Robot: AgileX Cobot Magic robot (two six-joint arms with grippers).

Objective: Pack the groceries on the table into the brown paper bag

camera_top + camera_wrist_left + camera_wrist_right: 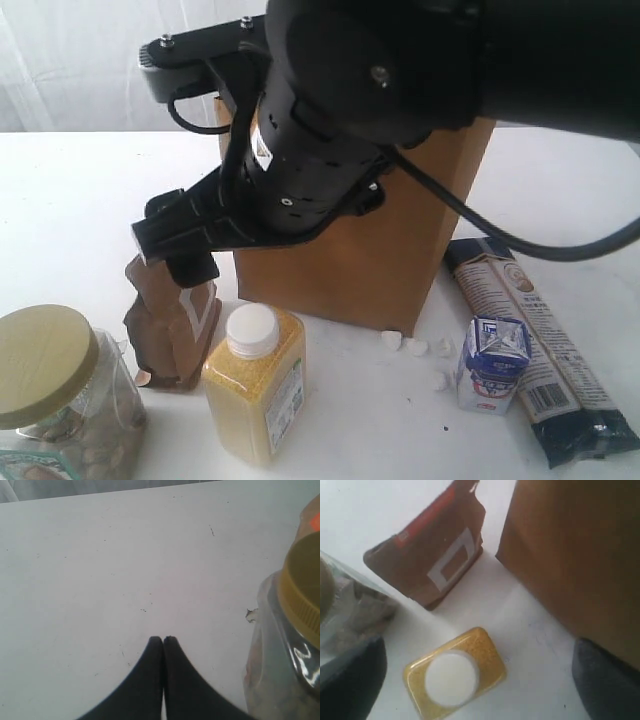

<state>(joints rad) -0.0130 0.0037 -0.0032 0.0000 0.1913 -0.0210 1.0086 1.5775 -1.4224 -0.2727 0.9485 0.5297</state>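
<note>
Pale white curtain (pixel 70 60) behind, soft even light

Several small white crumbs (pixel 415 347) in a loose cluster, a pale curtain (pixel 70 60) well behind them.

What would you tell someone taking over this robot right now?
Left gripper: shut, empty, over the table beside the jar.
Right gripper: open, empty, above the yellow bottle.
In the exterior view, jar, bottle and pouch stand left of the paper bag. The carton and long packet are right of it.
Done: unclear, the bag's inside is hidden.
Left: pack these five.
</note>
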